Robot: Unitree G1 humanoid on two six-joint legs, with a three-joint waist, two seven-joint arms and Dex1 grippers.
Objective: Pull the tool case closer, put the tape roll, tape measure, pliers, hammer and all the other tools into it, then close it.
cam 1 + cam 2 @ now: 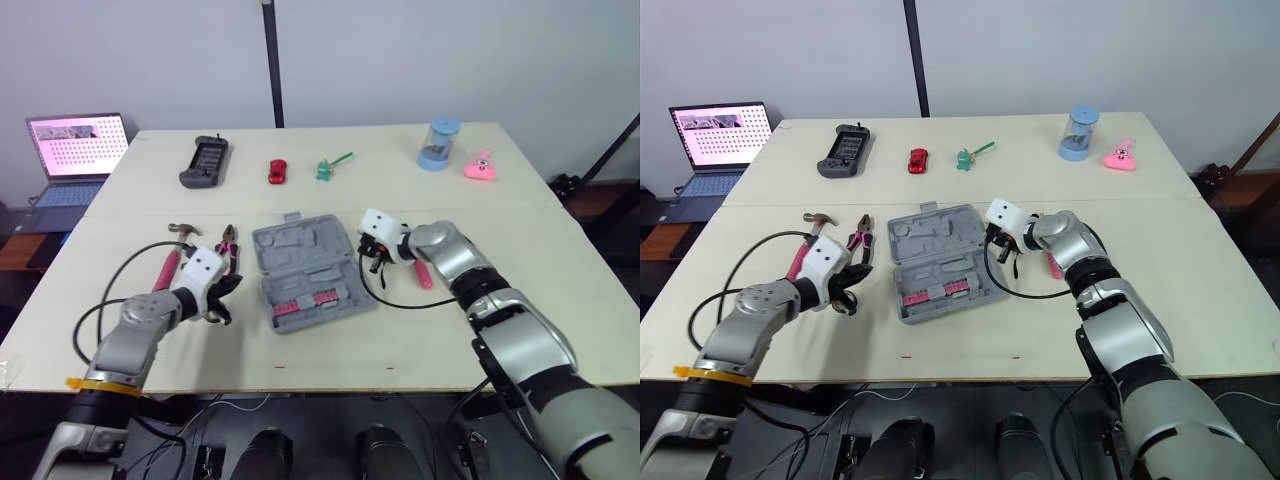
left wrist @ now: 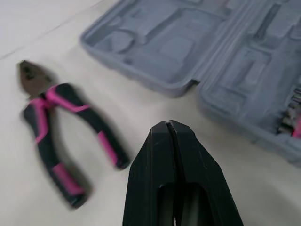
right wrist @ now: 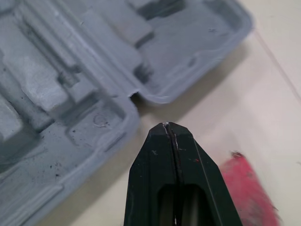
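Note:
An open grey tool case point(image 1: 308, 270) lies in the middle of the table, with a row of pink bits in its near half. Pink-and-black pliers point(image 1: 230, 247) and a pink-handled hammer point(image 1: 173, 255) lie to its left. My left gripper point(image 1: 222, 300) is shut and empty, just near of the pliers point(image 2: 56, 127), beside the case's left edge point(image 2: 141, 80). My right gripper point(image 1: 372, 262) is shut and empty at the case's right edge point(image 3: 141, 94). A pink-handled tool point(image 1: 422, 273) lies just to the right of it, partly hidden by the arm.
At the far side of the table stand a black handheld device point(image 1: 205, 160), a red toy car point(image 1: 277, 171), a green toy point(image 1: 330, 167), a blue cylinder point(image 1: 438, 145) and a pink toy point(image 1: 480, 166). A laptop point(image 1: 75, 150) sits off the table's left.

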